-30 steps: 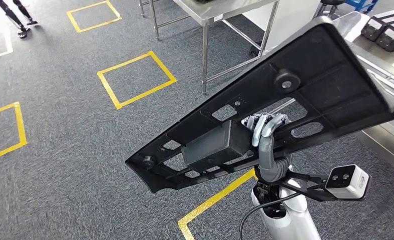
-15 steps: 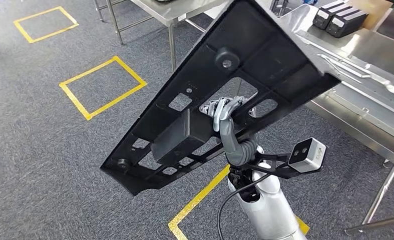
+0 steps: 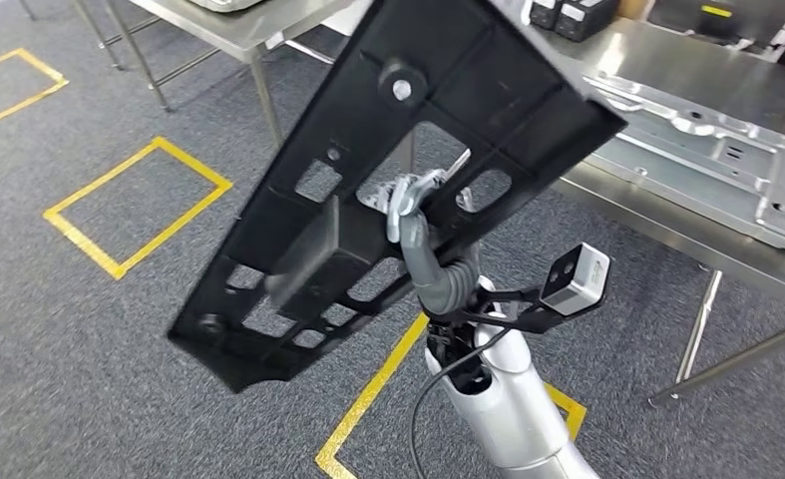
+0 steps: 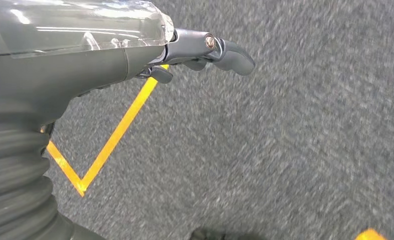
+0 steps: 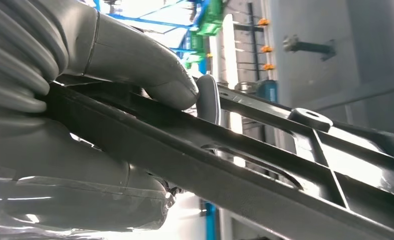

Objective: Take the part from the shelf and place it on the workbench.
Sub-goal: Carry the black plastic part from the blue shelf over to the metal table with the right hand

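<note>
Above the carpet, head view: the black panel part [image 3: 388, 170] is carried tilted, gripped through a cut-out by the right hand [image 3: 413, 205] on the silver right arm [image 3: 498, 399].
Change: compared with the picture of a second ago, the whole scene has swung and the steel workbench [image 3: 707, 75] is now seen larger and nearer beside the part; this is read as the camera turning, not as the bench moving.
Meaning: the carrying step is judged well along, with the setting-down not yet done.
On the workbench: a pressed metal sheet [image 3: 727, 160] is laid just beyond the part's upper end.
Left wrist view: the left hand [image 4: 205, 50] is held over grey carpet and yellow floor tape [image 4: 109, 145], fingers loosely curled, nothing held.
Right wrist view: the thumb [image 5: 149, 65] is pressed onto a black rib of the part.
Hidden: the part's top corner is cut off, and the fingers behind the part cannot be made out.
</note>
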{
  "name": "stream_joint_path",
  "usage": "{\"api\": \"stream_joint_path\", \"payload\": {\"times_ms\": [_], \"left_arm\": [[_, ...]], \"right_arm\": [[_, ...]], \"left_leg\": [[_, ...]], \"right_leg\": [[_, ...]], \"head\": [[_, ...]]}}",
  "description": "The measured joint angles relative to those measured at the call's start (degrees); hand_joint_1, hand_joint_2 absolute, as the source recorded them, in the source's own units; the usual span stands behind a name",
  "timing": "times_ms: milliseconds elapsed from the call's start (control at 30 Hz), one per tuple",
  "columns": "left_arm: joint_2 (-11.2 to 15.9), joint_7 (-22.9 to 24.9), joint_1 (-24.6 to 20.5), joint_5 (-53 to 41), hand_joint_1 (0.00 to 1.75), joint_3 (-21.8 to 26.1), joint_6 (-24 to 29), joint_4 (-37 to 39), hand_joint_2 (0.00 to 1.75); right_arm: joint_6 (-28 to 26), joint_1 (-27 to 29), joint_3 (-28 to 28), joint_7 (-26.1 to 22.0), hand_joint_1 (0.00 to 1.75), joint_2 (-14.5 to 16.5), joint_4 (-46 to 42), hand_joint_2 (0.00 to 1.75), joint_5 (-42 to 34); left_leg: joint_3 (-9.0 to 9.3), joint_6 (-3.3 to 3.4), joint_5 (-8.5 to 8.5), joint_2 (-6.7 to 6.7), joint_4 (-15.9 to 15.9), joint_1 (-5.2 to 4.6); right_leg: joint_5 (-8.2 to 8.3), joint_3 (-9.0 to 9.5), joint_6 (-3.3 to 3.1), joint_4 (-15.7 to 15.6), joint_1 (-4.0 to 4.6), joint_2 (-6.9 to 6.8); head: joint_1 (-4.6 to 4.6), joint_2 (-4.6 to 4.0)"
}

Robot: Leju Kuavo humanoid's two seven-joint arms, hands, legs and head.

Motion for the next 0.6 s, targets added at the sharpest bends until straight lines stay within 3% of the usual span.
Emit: {"api": "stream_joint_path", "payload": {"times_ms": [67,100,133,167,233,300,367,400,467,500,533,567,600], "left_arm": [[-0.2,-0.1,0.4,0.0,0.0,1.1,0.5,0.0,1.75],[-0.3,-0.3,0.5,0.0,0.0,1.5,0.5,0.0,1.75],[-0.3,-0.4,0.5,0.0,0.0,1.8,0.4,0.0,1.75],[-0.4,-0.6,0.5,0.0,0.0,2.0,0.2,0.0,1.75],[-0.4,-0.9,0.5,0.0,0.0,2.3,-0.1,0.0,1.75],[-0.5,-1.0,0.5,0.0,0.0,2.5,-0.3,0.0,1.75],[-0.6,-1.1,0.4,0.0,0.0,2.6,-0.3,-0.1,1.75],[-0.7,-1.1,0.3,0.0,0.0,2.6,-0.3,-0.1,1.75],[-0.8,-1.2,0.2,0.0,0.0,2.7,-0.3,-0.2,1.75],[-0.8,-1.2,0.3,0.0,0.0,2.8,-0.3,-0.2,1.75],[-0.8,-1.2,0.4,0.0,0.0,2.8,-0.3,-0.2,1.75],[-0.8,-1.2,0.5,0.0,0.0,2.8,-0.3,-0.2,1.75],[-0.8,-1.2,0.6,0.0,0.0,2.8,-0.3,-0.2,1.75]], "right_arm": [[0.5,-0.6,0.3,0.4,1.75,0.7,0.5,1.75,-0.4],[0.8,-0.7,0.3,0.5,1.75,0.8,0.7,1.75,-0.6],[1.0,-0.8,0.3,0.5,1.75,0.8,0.8,1.75,-0.7],[1.3,-0.8,0.3,0.5,1.75,0.8,0.9,1.75,-0.9],[1.9,-0.9,0.3,0.5,1.75,1.0,1.0,1.75,-1.0],[2.3,-1.1,0.3,0.5,1.75,1.2,1.2,1.75,-1.1],[2.4,-1.2,0.3,0.5,1.75,1.2,1.4,1.75,-1.2],[2.5,-1.2,0.3,0.5,1.75,1.2,1.4,1.75,-1.2],[2.5,-1.4,0.3,0.5,1.75,1.3,1.4,1.75,-1.2],[2.5,-1.5,0.3,0.5,1.75,1.3,1.5,1.75,-1.2],[2.5,-1.5,0.3,0.5,1.75,1.3,1.6,1.75,-1.2],[2.5,-1.5,0.3,0.5,1.75,1.3,1.7,1.75,-1.2],[2.5,-1.4,0.3,0.5,1.75,1.3,1.8,1.75,-1.2]], "left_leg": [[-3.46,-0.34,-2.17,-0.93,6.7,0.12],[-4.04,-0.45,-1.6,-1.01,7.4,0.2],[-3.6,-0.53,0.0,-1.12,5.9,0.35],[-2.2,-0.63,2.28,-1.62,2.4,0.57],[0.86,-0.6,5.2,-4.46,-4.6,1.09],[1.93,-0.02,5.49,-6.3,-7.2,1.19],[1.85,0.86,5.66,-5.22,-7.3,1.05],[1.91,1.28,5.81,-4.6,-7.4,1.06],[2.01,2.16,6.05,-3.15,-7.7,1.04],[2.03,2.43,6.05,-2.42,-7.8,0.85],[2.0,2.65,6.01,-1.61,-7.8,0.69],[1.98,2.73,5.97,-0.83,-7.7,0.57],[1.98,2.76,5.92,-0.04,-7.7,0.48]], "right_leg": [[0.01,0.02,-0.03,0.1,-0.04,1.48],[-0.01,0.03,0.0,0.2,-0.08,2.21],[-0.06,0.04,0.08,0.4,-0.13,2.93],[-0.16,0.02,0.25,0.6,-0.21,3.64],[-0.41,-0.35,0.84,1.3,-0.31,5.05],[-0.32,-1.03,1.65,1.7,-0.38,6.41],[-0.02,-1.45,2.42,1.6,-0.51,7.45],[-0.23,-1.66,2.75,2.0,-0.49,6.85],[-2.43,-3.32,3.26,5.5,-0.4,3.84],[-4.32,-4.99,3.44,9.1,-0.35,2.08],[-6.21,-6.96,3.55,13.2,-0.37,1.14],[-7.53,-8.72,3.61,16.8,-0.39,0.72],[-7.78,-9.61,3.59,18.6,-0.39,0.55]], "head": [[0.0,0.0],[0.01,0.0],[0.01,0.0],[0.01,0.0],[0.01,0.0],[0.0,0.0],[0.0,0.0],[0.01,0.0],[0.01,0.0],[0.01,0.0],[0.01,0.0],[0.01,0.0],[0.01,0.0]]}}
